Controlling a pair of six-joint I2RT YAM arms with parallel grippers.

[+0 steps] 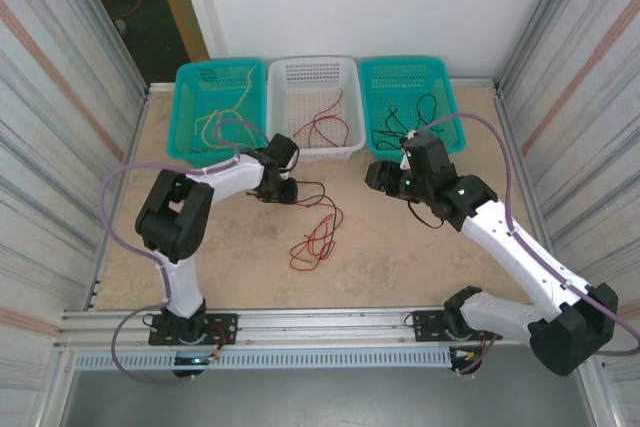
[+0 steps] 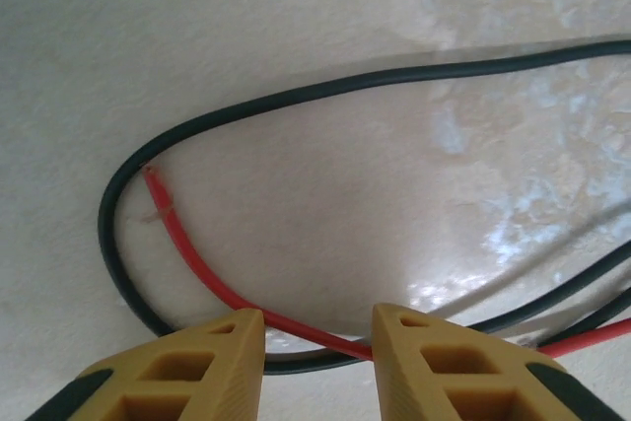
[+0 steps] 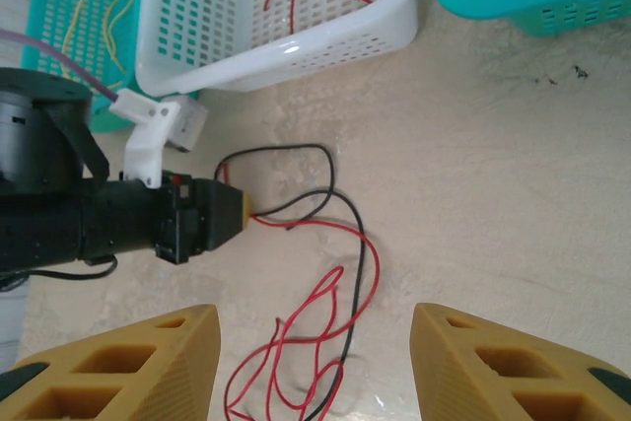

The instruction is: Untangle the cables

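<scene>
Red cable (image 2: 187,244) and black cable (image 2: 296,96) are seen crossed on the table (image 2: 296,7), in the middle. Both are framed by the left gripper (image 2: 315,327), whose fingers are apart, with nothing pinched yet. Only the red one should be caught, low and gently, so the black one is left out. The right gripper (image 3: 314,327) is held wide above the tangle, with nothing in it.

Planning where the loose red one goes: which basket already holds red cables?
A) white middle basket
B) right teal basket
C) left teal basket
A: the red cables lie in the white middle basket. The left teal basket holds yellow cables, and the right teal basket holds black cables.
</scene>
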